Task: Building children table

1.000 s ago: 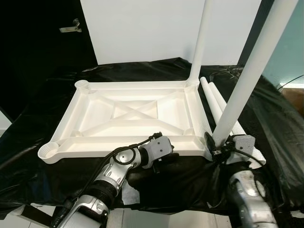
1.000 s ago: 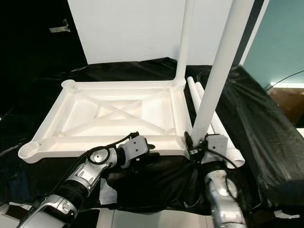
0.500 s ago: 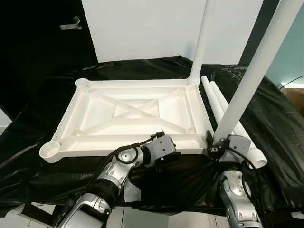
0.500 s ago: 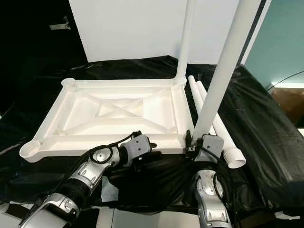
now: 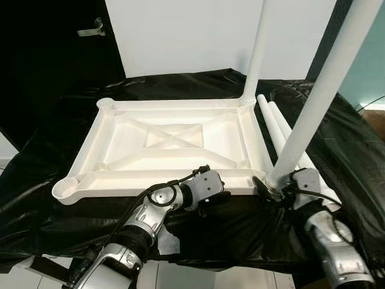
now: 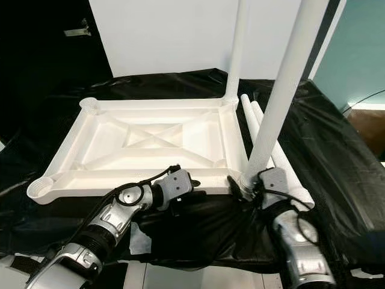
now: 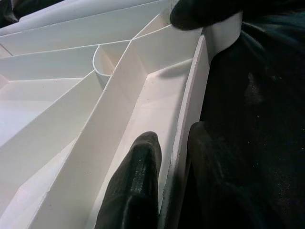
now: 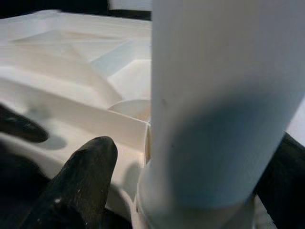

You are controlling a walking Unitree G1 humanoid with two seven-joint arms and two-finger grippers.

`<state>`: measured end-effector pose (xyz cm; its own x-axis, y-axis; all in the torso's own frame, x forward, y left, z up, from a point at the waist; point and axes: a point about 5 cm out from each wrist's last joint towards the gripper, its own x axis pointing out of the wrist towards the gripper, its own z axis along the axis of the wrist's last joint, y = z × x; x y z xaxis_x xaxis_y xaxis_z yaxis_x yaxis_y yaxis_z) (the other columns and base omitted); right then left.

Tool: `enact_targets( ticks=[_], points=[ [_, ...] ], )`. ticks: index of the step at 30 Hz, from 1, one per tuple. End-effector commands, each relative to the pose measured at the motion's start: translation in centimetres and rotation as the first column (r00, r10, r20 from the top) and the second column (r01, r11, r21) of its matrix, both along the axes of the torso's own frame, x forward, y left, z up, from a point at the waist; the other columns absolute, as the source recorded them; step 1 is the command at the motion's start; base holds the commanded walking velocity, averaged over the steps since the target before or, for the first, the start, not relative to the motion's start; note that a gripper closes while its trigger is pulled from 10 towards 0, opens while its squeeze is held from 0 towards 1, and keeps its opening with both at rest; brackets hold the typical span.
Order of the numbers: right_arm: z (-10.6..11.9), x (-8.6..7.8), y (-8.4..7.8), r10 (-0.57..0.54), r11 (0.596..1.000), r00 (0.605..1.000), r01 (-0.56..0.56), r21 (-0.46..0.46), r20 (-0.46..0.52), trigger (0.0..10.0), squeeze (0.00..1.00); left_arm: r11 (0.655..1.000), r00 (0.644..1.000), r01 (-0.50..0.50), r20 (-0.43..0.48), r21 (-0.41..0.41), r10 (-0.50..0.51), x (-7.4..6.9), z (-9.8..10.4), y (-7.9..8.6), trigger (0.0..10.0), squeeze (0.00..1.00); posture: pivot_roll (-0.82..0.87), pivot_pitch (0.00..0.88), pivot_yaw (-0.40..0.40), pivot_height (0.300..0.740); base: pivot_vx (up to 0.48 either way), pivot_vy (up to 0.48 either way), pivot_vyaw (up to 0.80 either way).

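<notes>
A white children's table top (image 5: 120, 180) lies upside down on a black cloth. One white leg (image 5: 258, 54) stands in its far right corner. My right gripper (image 5: 278, 183) is open at the base of a second white leg (image 5: 313, 108), which leans slightly at the near right corner socket. In the right wrist view that leg (image 8: 214, 109) stands beside one black finger (image 8: 81, 181). My left gripper (image 5: 204, 201) is shut on the top's near rim, and in the left wrist view the rim (image 7: 190, 119) passes between the two fingers (image 7: 138, 186).
Two loose white legs (image 5: 274, 123) lie on the cloth just right of the top. Open sockets show at the far left (image 5: 105, 106) and near left (image 5: 65, 188) corners. A white panel (image 5: 180, 36) stands behind. The cloth's front edge drops to a pale floor (image 5: 165, 241).
My right forearm has swung out to the right, and the second leg's base now sits closer over the near right corner socket. The left gripper stays on the rim.
</notes>
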<state>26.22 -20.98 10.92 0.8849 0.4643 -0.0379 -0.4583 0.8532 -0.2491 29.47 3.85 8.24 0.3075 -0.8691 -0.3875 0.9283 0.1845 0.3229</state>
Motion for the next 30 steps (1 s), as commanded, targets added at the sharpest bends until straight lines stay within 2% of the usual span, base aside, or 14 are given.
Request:
enact_targets(
  ticks=[1,5,6,7,8,13,22,23,24,29,30],
  points=[
    [0.1,0.1,-0.3,0.026,1.0,0.999,-0.026,0.012,-0.023,10.0,0.0,0.992,0.989,-0.041,-0.135,0.116,0.056,-1.7,-4.2,0.9,10.0,0.0,-0.08,0.019,-0.013,0.74,0.0,0.0,0.0],
    [0.4,0.4,-1.2,0.092,0.995,0.994,-0.094,-0.029,-0.063,10.0,0.0,0.993,0.99,-0.04,-0.133,0.115,0.055,-1.7,-4.1,0.9,10.0,0.0,-0.08,0.019,-0.014,0.74,0.0,0.0,0.0],
    [0.5,0.5,-1.2,0.116,0.992,0.991,-0.119,-0.037,-0.068,5.8,0.0,0.993,0.99,-0.04,-0.133,0.115,0.056,-1.6,-4.1,0.8,10.0,0.0,-0.07,0.018,-0.015,0.74,0.0,0.0,0.0],
    [0.6,0.6,-1.3,0.134,0.99,0.988,-0.137,-0.044,-0.072,5.8,0.0,0.993,0.99,-0.041,-0.132,0.114,0.056,-1.6,-4.1,0.8,10.0,0.0,-0.07,0.018,-0.015,0.74,0.0,0.0,0.0],
    [0.8,0.6,-1.2,0.166,0.984,0.983,-0.17,-0.049,-0.078,0.0,0.0,0.992,0.99,-0.043,-0.132,0.115,0.058,-1.6,-4.1,0.9,10.0,0.0,-0.07,0.015,-0.016,0.74,0.0,0.0,0.0],
    [1.2,0.8,-1.4,0.241,0.968,0.965,-0.248,-0.048,-0.106,0.0,0.0,0.992,0.989,-0.049,-0.132,0.118,0.064,-1.6,-4.2,1.2,10.0,0.0,-0.06,0.014,-0.017,0.74,0.0,0.0,0.0],
    [1.4,1.0,-1.9,0.244,0.967,0.963,-0.251,-0.05,-0.115,0.0,0.0,0.991,0.989,-0.049,-0.133,0.121,0.065,-1.7,-4.3,1.3,10.0,0.0,-0.06,0.013,-0.018,0.74,0.0,0.0,0.0],
    [1.2,0.9,-1.9,0.231,0.97,0.966,-0.238,-0.043,-0.118,0.0,0.0,0.991,0.989,-0.048,-0.133,0.122,0.065,-1.7,-4.3,1.3,10.0,0.0,-0.06,0.013,-0.019,0.74,0.0,0.0,0.0],
    [0.6,1.1,-2.1,0.13,0.991,0.986,-0.131,-0.01,-0.1,0.0,0.0,0.991,0.989,-0.045,-0.133,0.123,0.062,-1.8,-4.3,1.3,10.0,0.0,-0.06,0.011,-0.024,0.74,0.0,0.0,0.0],
    [0.3,1.1,-2.0,0.061,0.997,0.995,-0.058,0.04,-0.076,0.0,0.0,0.991,0.989,-0.044,-0.133,0.123,0.06,-1.8,-4.3,1.2,10.0,0.0,-0.06,0.01,-0.028,0.74,0.0,0.0,0.0],
    [-0.6,0.6,-1.2,-0.091,0.992,0.995,0.093,0.09,-0.028,0.0,0.0,0.991,0.989,-0.047,-0.133,0.122,0.063,-1.8,-4.3,1.2,10.0,0.0,-0.05,0.01,-0.031,0.74,0.0,0.0,0.0]
  ],
)
